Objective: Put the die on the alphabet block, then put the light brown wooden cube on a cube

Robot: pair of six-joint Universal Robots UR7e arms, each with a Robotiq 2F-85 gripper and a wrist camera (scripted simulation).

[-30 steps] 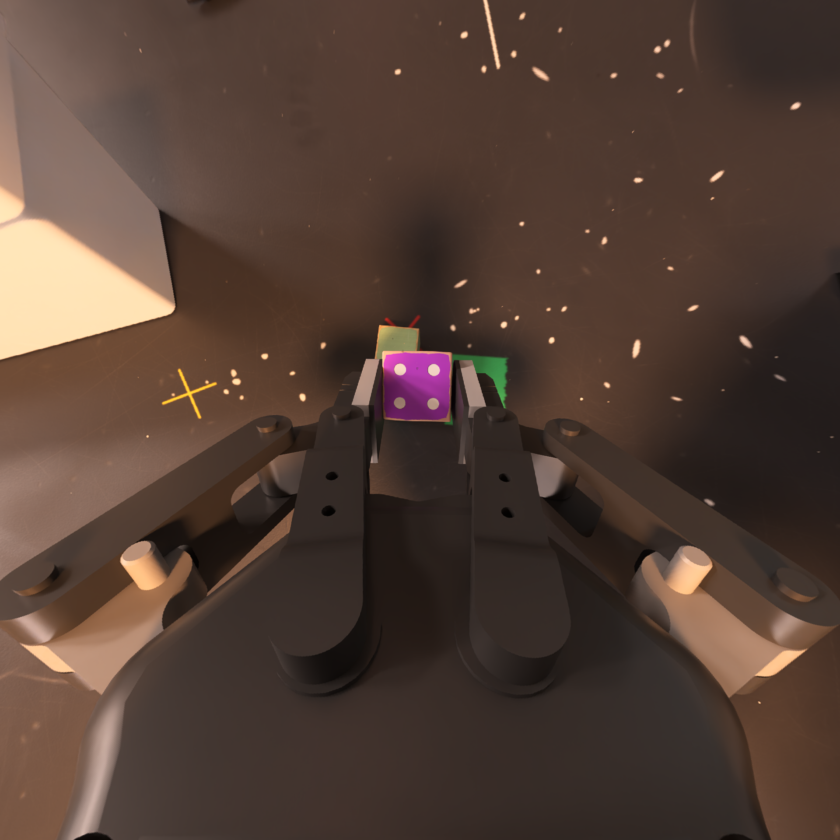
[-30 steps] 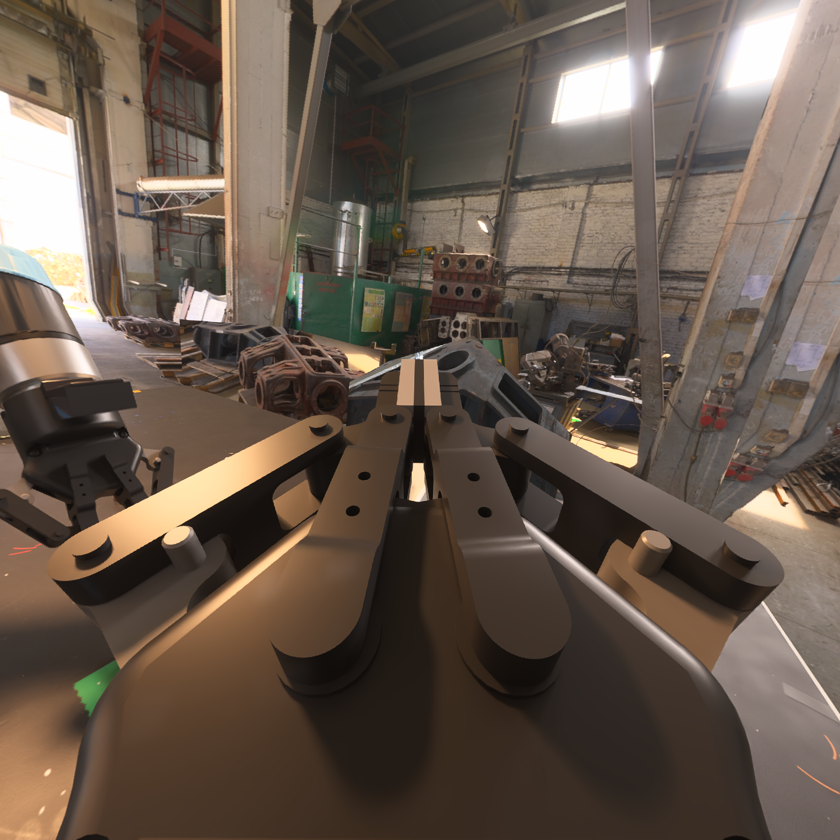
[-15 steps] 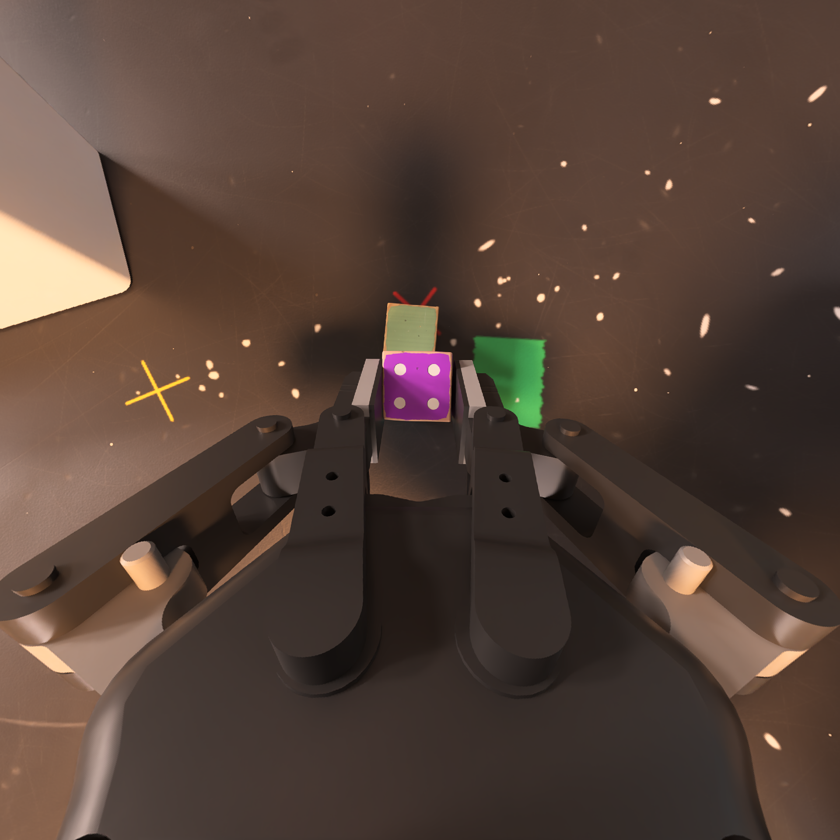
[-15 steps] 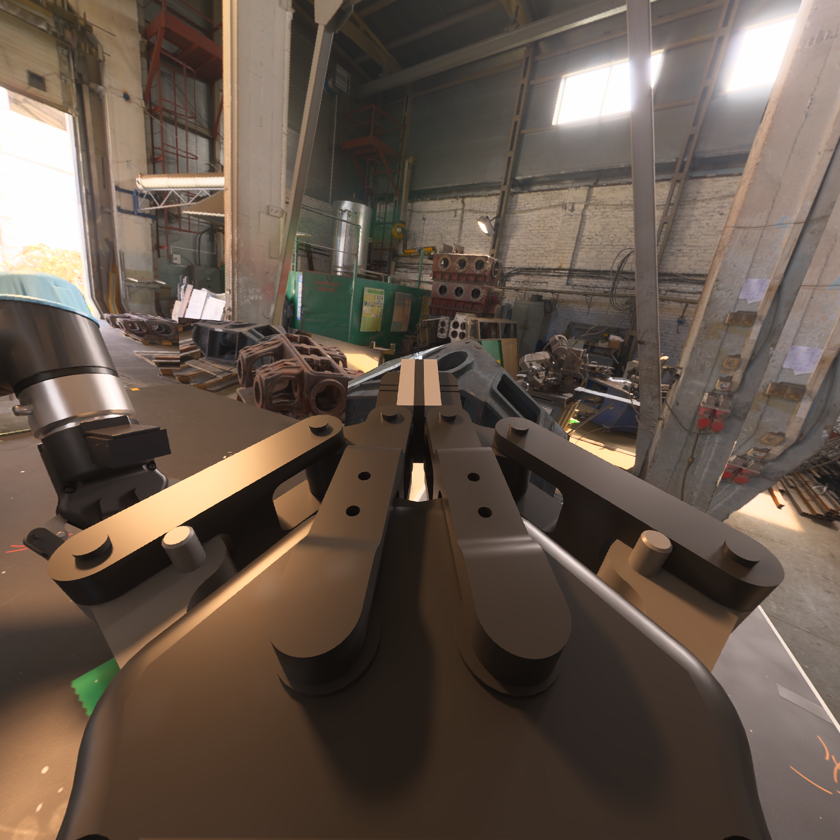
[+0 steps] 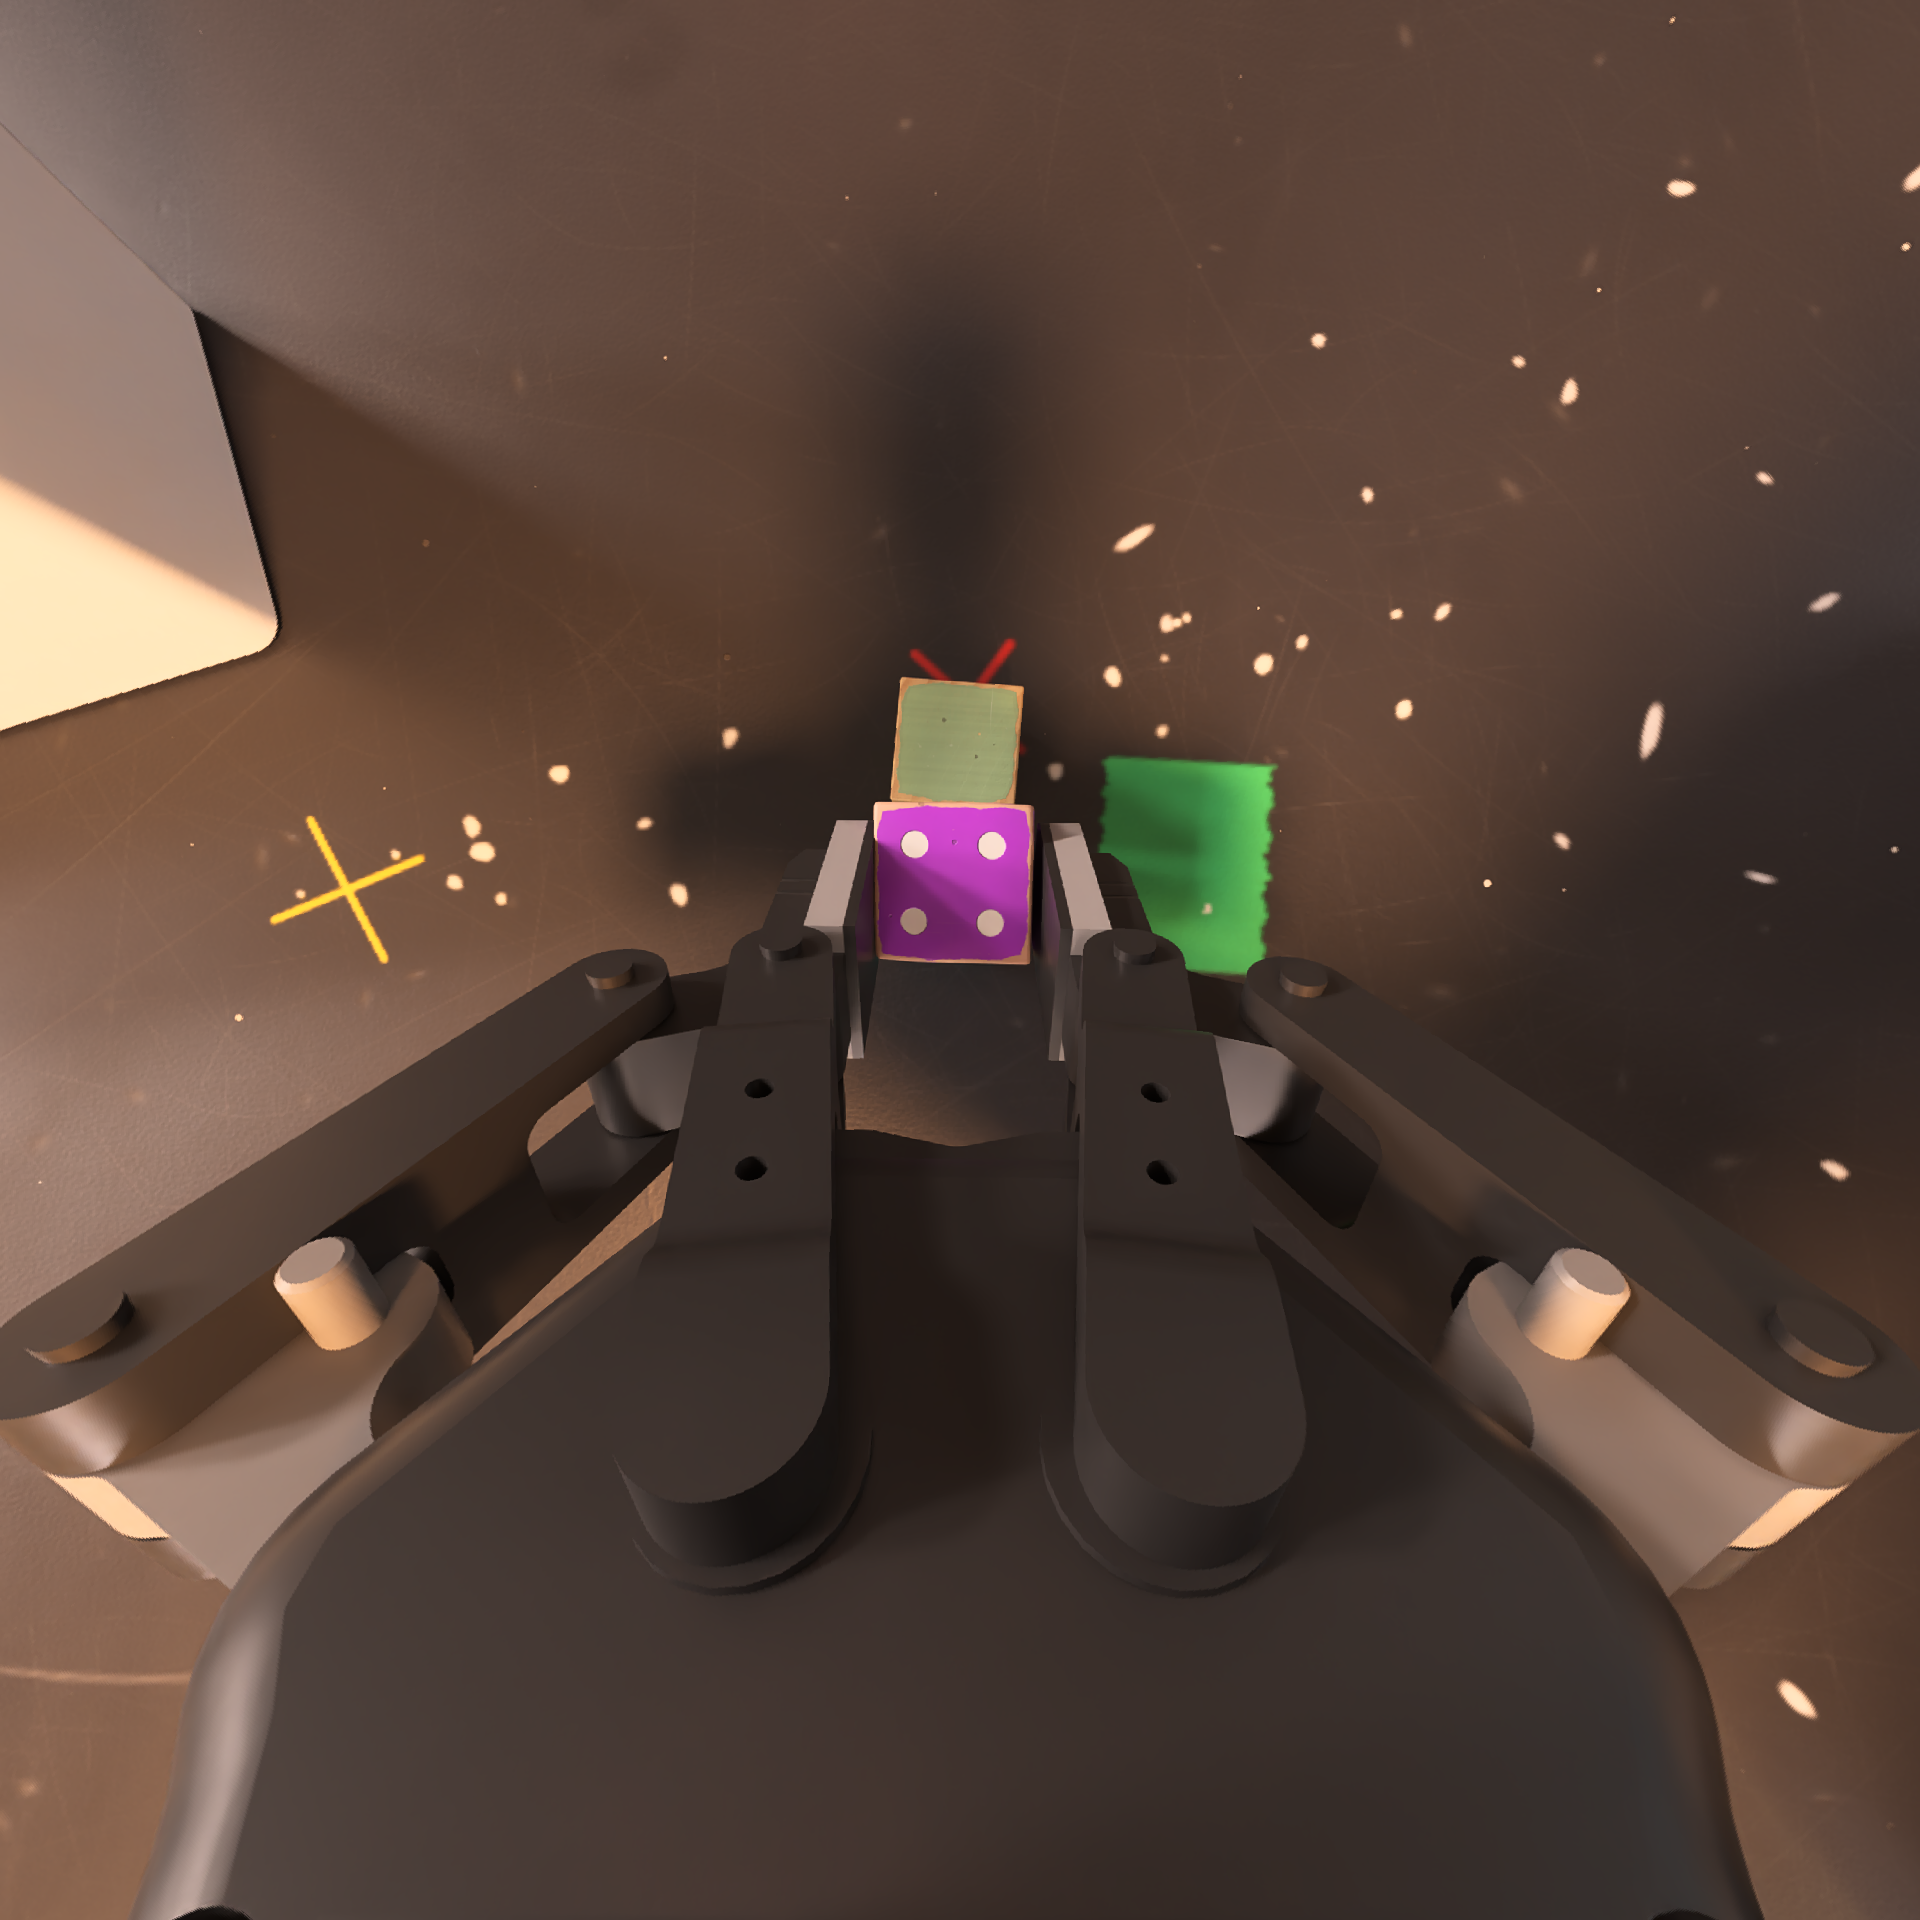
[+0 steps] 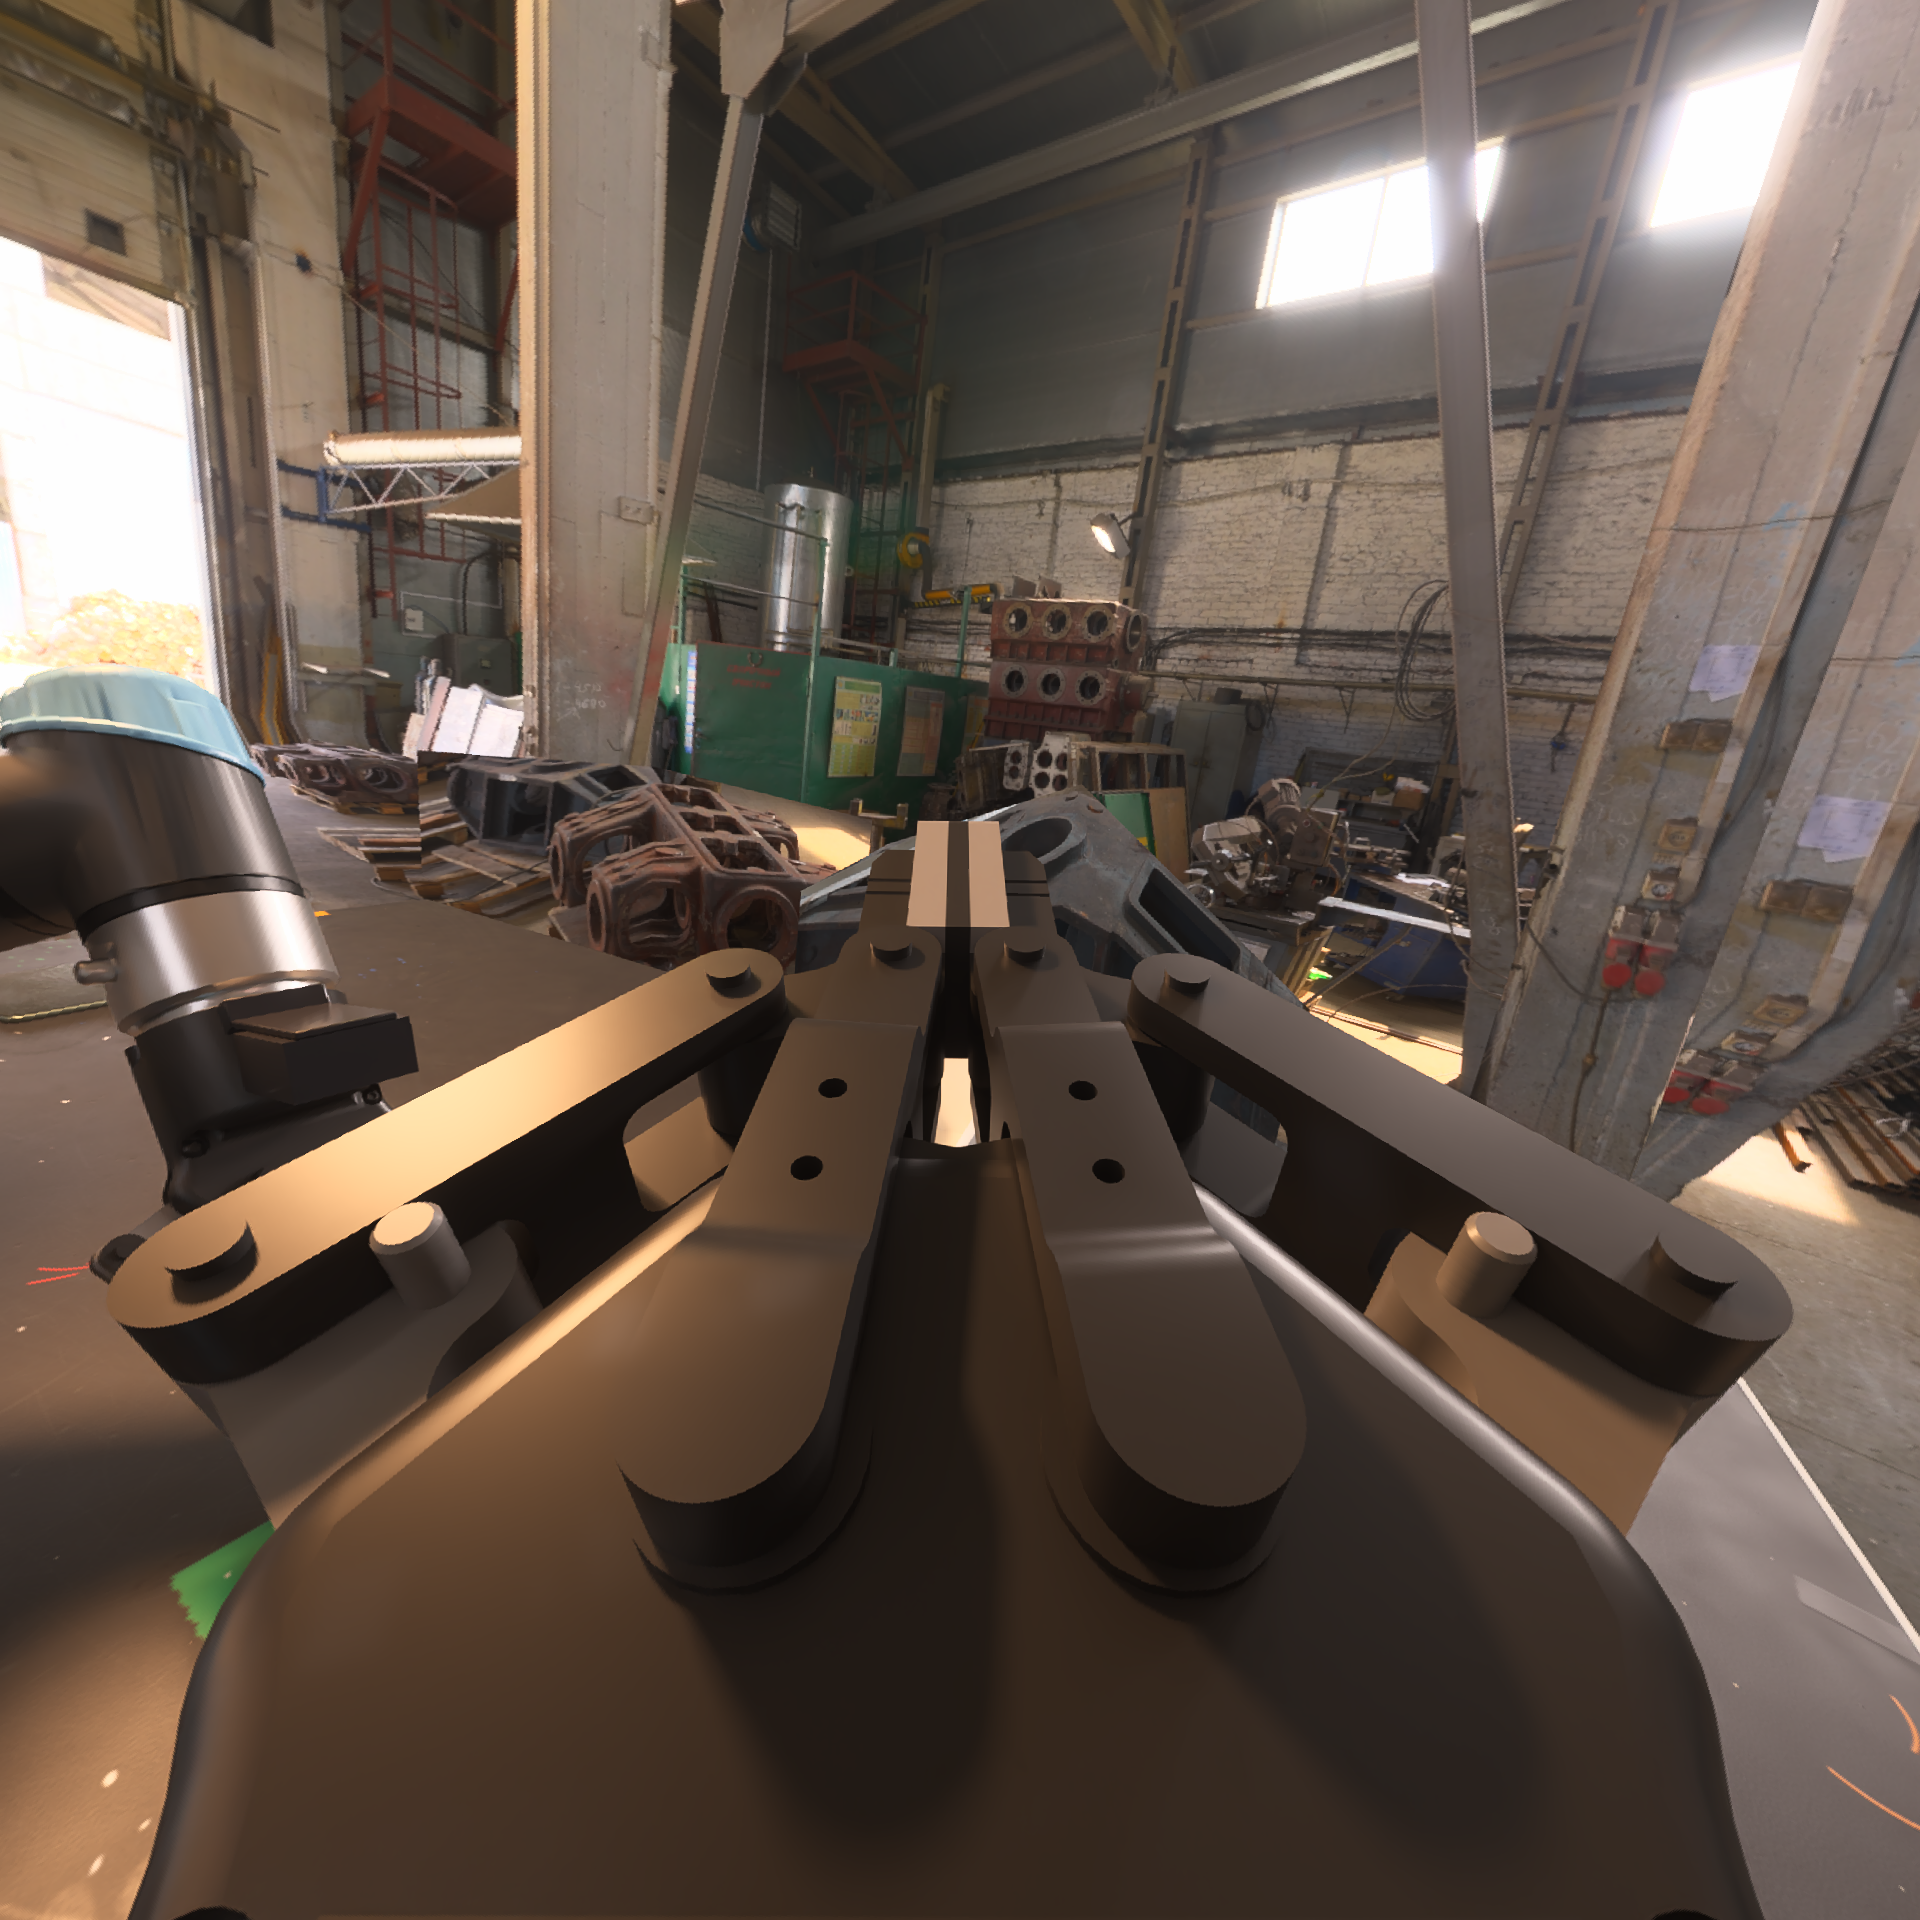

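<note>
In the left wrist view my left gripper point(image 5: 954, 883) is shut on a purple die point(image 5: 954, 883) with pale dots, held above the dark table. Just beyond the die, lower down, a block with a pale green top and tan edges point(image 5: 956, 740) stands on the table over a red cross mark point(image 5: 961, 662). In the right wrist view my right gripper point(image 6: 958, 873) is shut and empty, pointing out over the hall. The left arm point(image 6: 177, 862) shows at that view's left. The light brown wooden cube is not in view.
A green patch point(image 5: 1190, 862) lies on the table right of the die and also shows in the right wrist view point(image 6: 213, 1584). A yellow cross mark point(image 5: 346, 888) is at the left. A large pale box point(image 5: 94, 499) stands at the far left.
My left gripper has carried the die on, so the green-topped block and green patch have slid clear from behind the die. In the right wrist view the left arm has moved down and to the right. My right gripper is still.
</note>
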